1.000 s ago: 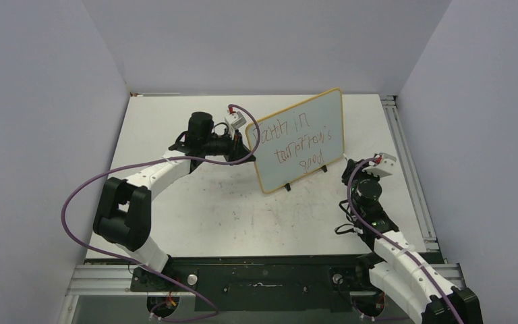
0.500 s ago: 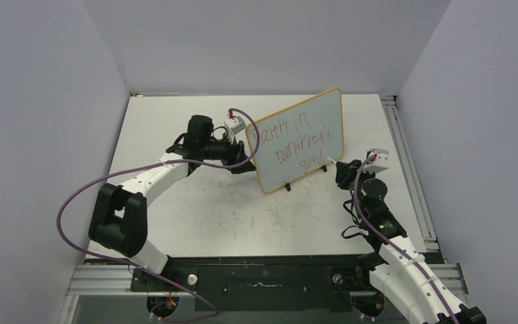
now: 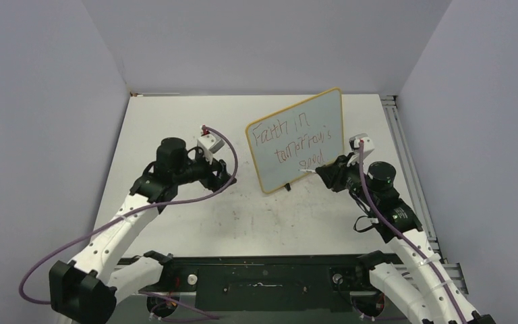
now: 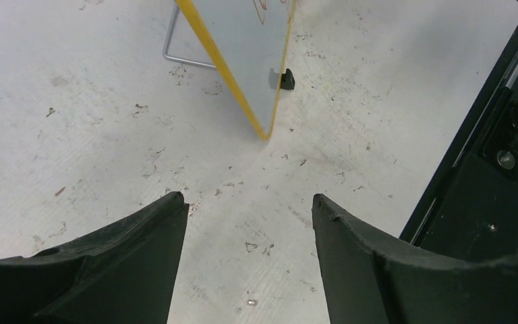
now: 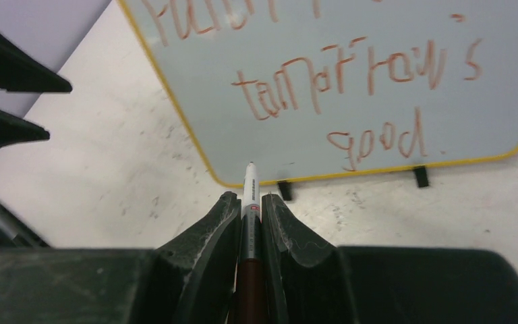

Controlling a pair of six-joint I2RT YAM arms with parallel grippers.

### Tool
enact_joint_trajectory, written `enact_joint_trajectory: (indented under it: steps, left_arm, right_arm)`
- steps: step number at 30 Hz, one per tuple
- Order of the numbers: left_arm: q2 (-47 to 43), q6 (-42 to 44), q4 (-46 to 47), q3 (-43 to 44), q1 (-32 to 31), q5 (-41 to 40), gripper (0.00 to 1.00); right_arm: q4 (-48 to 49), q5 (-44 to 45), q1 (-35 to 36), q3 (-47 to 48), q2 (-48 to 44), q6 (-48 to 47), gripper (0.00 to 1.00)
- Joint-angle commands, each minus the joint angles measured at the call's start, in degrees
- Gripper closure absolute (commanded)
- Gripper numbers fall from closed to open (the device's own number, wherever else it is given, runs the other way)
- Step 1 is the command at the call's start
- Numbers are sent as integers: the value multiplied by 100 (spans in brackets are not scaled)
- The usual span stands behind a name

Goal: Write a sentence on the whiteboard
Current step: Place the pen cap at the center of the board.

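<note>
My right claw (image 5: pixel 249 202) is clamped on a slim white-tipped marker pen (image 5: pixel 250 185). Its tip points straight ahead at the lower edge of the yellow-framed white whiteboard (image 5: pixel 391 115), under the reddish handwritten sentence (image 5: pixel 351 67). My left claw (image 4: pixel 249 209) gapes empty and sits farther off.

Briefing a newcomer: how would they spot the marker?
On the white table, a yellow-framed whiteboard stands toward the back. By its lower edge, the right gripper is shut on the marker: a slim white-tipped pen between black fingers, pointing at the board.
</note>
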Motion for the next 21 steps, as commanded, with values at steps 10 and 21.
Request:
enact_joint_trajectory:
  steps: [10,21]
  left_arm:
    - [-1400,-1309,1154,-616,-2071,-418,32]
    - [-525,-972,1234,-626,-2964,-804,31]
  right_arm:
    - [40,-3716,334,509,1278,112,95]
    - [296,-4215,726,861,1923,232,95]
